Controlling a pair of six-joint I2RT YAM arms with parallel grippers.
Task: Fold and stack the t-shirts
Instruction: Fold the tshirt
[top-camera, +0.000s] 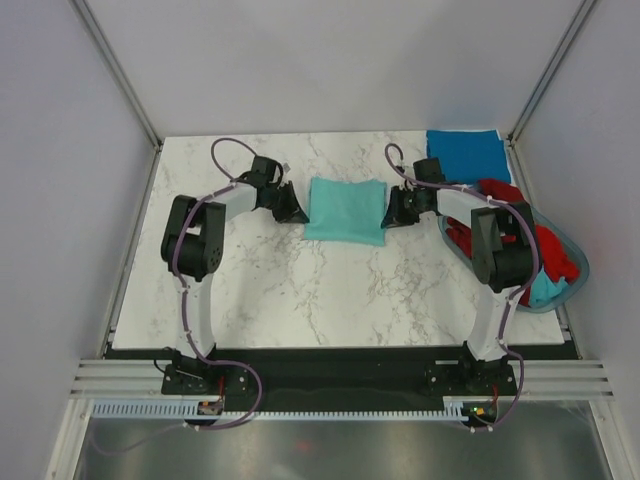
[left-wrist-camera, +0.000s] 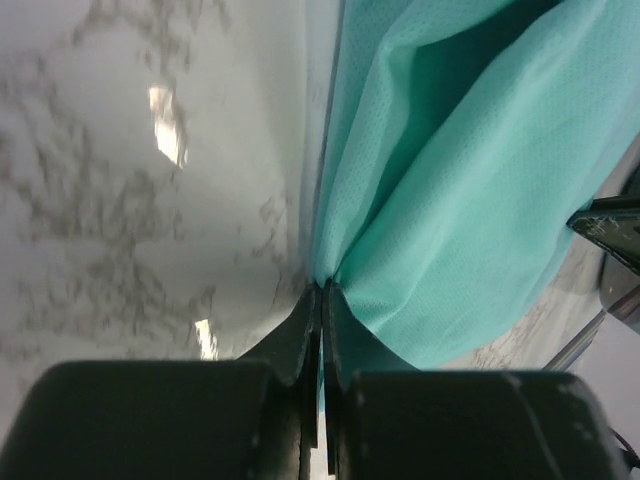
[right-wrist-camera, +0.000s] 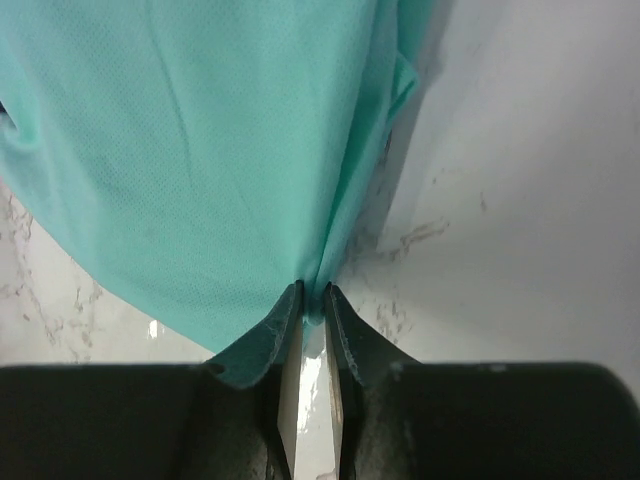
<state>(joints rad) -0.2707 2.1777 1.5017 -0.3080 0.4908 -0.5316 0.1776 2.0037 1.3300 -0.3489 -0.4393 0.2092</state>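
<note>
A light teal t-shirt (top-camera: 345, 210), folded into a rectangle, lies on the marble table (top-camera: 300, 290) between my two grippers. My left gripper (top-camera: 297, 207) is at its left edge; in the left wrist view the gripper (left-wrist-camera: 322, 290) is shut on a pinch of the teal cloth (left-wrist-camera: 470, 180). My right gripper (top-camera: 390, 210) is at the shirt's right edge. Seen from the right wrist, this gripper (right-wrist-camera: 313, 295) is shut on a fold of the teal fabric (right-wrist-camera: 200, 150). A folded blue t-shirt (top-camera: 467, 155) lies flat at the back right corner.
A translucent blue-grey basket (top-camera: 580, 272) sits at the right table edge behind my right arm. It holds red t-shirts (top-camera: 555, 250) and some teal-blue cloth (top-camera: 545, 290). Grey walls close in the table on three sides.
</note>
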